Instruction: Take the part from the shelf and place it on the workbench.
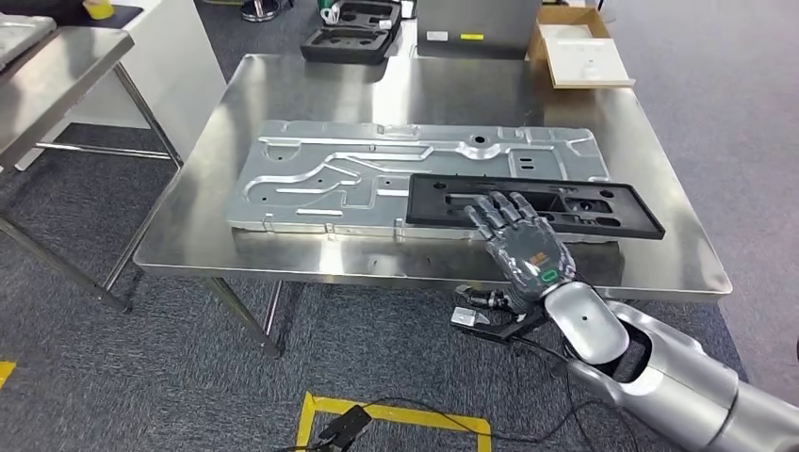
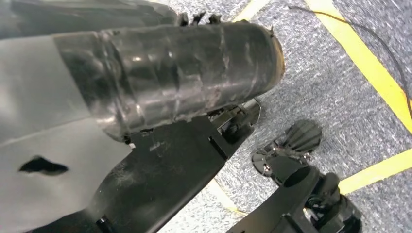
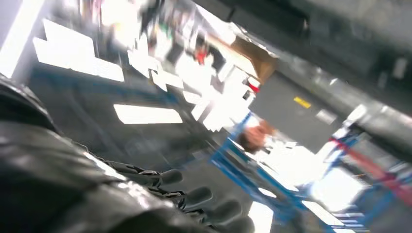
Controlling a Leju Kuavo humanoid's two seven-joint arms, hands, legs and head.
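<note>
A long black part (image 1: pixel 603 202) lies flat on the right end of a large silver stamped plate (image 1: pixel 358 174), which rests on the steel workbench (image 1: pixel 283 85). My right hand (image 1: pixel 520 235) reaches in from the near right edge. It is stretched out palm down over the near left portion of the black part, and whether it touches the part I cannot tell. In the blurred right wrist view its dark fingers (image 3: pixel 194 196) are spread apart with nothing in them. My left arm hangs down; the grey cover of my left hand (image 2: pixel 43 145) is at the picture's edge, fingers hidden.
A black foam tray (image 1: pixel 350 42) and a cardboard box (image 1: pixel 579 52) sit at the workbench's far edge. A second steel table (image 1: pixel 47 66) stands to the left. Cables and a small device (image 1: pixel 485 311) lie on the carpet by the near edge, beside yellow floor tape (image 1: pixel 396 412).
</note>
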